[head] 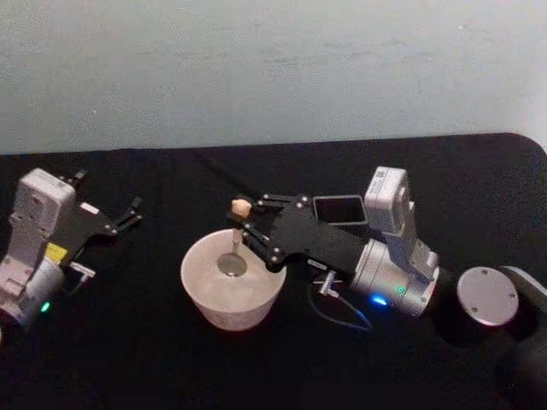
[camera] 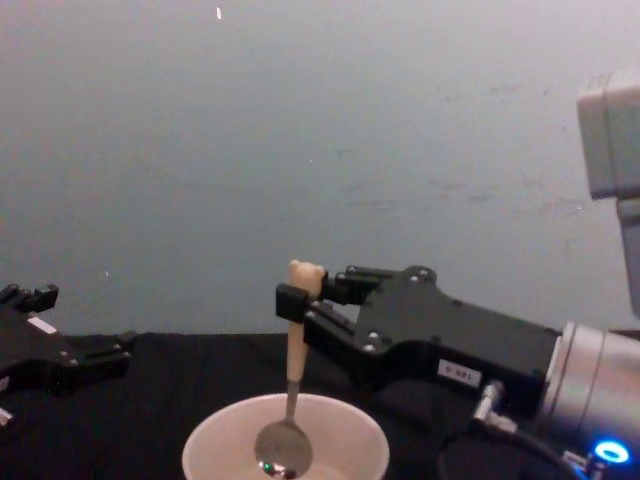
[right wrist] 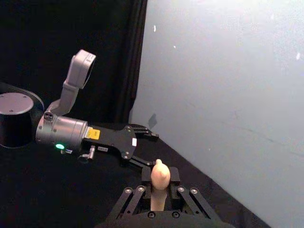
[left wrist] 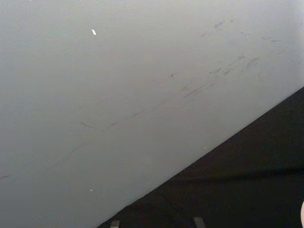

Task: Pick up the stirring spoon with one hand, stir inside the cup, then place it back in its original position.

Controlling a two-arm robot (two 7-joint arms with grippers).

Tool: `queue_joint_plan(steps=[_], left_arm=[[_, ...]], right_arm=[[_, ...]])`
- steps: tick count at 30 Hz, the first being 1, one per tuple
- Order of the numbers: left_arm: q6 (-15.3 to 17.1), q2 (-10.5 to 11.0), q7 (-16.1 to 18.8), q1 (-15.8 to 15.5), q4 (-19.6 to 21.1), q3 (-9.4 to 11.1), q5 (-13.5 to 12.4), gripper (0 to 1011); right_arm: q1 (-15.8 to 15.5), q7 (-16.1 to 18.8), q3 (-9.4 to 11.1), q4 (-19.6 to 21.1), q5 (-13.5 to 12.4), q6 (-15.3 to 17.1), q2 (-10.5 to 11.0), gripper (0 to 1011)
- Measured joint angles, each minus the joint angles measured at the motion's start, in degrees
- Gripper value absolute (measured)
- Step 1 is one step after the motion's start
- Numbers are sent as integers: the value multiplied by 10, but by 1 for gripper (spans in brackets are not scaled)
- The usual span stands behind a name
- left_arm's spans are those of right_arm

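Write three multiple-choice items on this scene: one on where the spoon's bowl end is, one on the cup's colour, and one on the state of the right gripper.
1. The bowl end of the stirring spoon is:
A. in a glass jar
B. inside the cup
C. on a plate

2. The cup is:
A. cream-white
B. red
C. blue

3. The right gripper is:
A. open and empty
B. shut on the cup's rim
C. shut on the stirring spoon's handle

Answers:
1 B: the spoon stands upright with its bowl end low in the cup.
2 A: the cup's wall and rim show pale cream against the black table cover.
3 C: the gripper's fingers pinch the handle just below the bear-head knob. The left gripper sits apart to the left, open.
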State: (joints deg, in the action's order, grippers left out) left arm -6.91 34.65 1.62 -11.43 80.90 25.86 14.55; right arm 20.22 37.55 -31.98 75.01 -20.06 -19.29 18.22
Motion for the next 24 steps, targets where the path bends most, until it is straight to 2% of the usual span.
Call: queue_joint_plan(steps=[14,21,24], left_arm=[[0,0,0,0,0,0,0,1001],[0,0,0,0,0,0,0,1001],[0,0,0,0,0,0,0,1001]], right_arm=[[5,-11,-1,-37,22,-7,-21,213],[6,-15,7,-39,27,-8,-19,213],[0,-14,13,-31,25,-6,-11,213]])
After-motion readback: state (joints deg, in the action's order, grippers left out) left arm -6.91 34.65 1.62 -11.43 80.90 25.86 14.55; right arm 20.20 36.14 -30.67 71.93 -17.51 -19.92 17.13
